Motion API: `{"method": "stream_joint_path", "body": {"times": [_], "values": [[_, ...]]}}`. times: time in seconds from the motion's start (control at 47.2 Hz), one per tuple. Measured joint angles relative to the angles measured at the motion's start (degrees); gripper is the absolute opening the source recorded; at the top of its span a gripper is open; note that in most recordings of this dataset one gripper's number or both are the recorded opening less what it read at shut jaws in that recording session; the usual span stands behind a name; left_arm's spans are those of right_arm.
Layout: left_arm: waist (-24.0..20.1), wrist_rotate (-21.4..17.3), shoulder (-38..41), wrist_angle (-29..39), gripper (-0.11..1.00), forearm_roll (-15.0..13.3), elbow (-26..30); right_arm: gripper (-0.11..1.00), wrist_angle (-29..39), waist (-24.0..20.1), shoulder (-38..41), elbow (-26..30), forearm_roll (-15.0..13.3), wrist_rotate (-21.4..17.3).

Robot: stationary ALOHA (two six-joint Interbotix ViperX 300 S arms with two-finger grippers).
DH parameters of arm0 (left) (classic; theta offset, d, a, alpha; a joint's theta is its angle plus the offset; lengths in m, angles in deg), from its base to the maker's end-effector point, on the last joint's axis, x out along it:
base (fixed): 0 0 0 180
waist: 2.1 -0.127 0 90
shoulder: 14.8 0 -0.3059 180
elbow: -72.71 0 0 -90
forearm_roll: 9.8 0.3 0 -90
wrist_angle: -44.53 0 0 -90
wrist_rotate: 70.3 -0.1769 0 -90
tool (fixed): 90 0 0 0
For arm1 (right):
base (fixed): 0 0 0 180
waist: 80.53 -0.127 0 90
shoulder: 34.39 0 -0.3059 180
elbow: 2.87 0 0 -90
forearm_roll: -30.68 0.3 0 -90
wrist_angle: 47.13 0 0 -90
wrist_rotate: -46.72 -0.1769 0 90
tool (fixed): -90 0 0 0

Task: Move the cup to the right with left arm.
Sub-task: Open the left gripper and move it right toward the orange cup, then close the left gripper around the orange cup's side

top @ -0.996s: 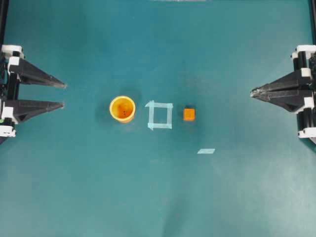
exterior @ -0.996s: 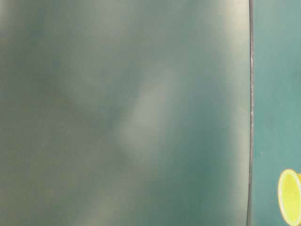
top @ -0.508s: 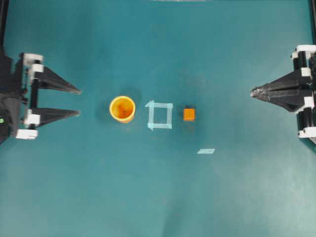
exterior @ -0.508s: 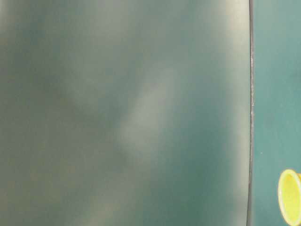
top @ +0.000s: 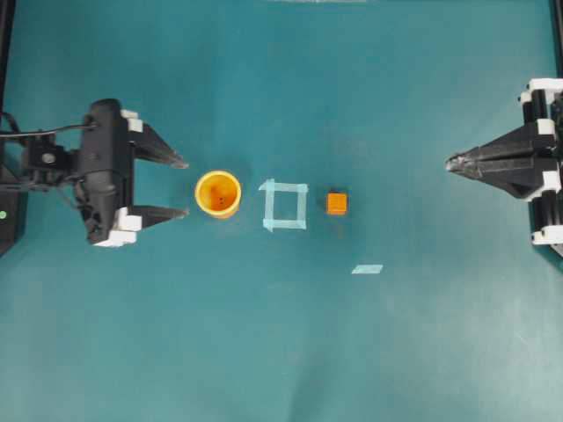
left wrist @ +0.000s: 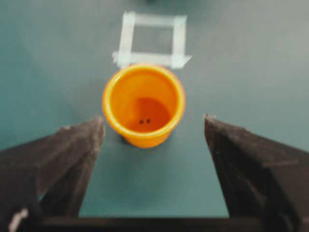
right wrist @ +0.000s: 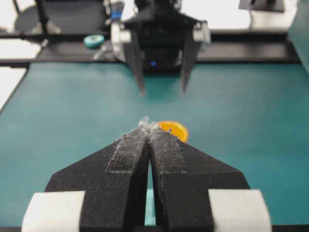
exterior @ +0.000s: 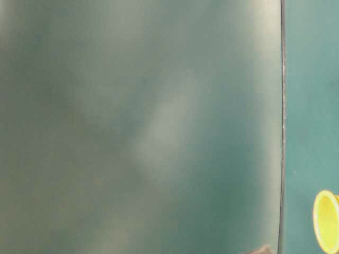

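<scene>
The cup (top: 218, 193) stands upright on the teal bench (top: 281, 352), mouth up, just left of a square outlined in pale tape (top: 285, 205). A small orange cube (top: 337, 203) sits just right of that square, and a loose strip of tape (top: 367, 269) lies further right and nearer the camera.

The left tool (top: 182, 187) is released, its jaws spread wider than the cup. The fingertips (top: 180, 163) lie just short of the cup's left side and are not touching it. In the left wrist view the cup sits centred ahead of the gap between the two jaws, which suggests the tool is lined up to straddle it for a grasp.

The right tool (top: 450, 163) is clenched, tips pressed together, parked well apart at the right edge with nothing held.

Judgement: the approach is nearly complete; the grasp is not yet made and the cup is not yet moved right.
</scene>
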Motion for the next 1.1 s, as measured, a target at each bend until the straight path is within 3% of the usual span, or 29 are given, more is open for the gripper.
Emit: {"method": "stream_joint_path", "body": {"times": [0.657,1.101], "values": [[-1.3,0.0,8.7,-1.8,0.83,0.3,-1.9,-0.01,0.1,0.0,-0.2,0.4,0.0,0.0],[-0.5,-2.4,15.2,-6.4,0.83,0.7,0.9,-0.01,0.1,0.0,-0.3,1.1,0.1,0.0]]}}
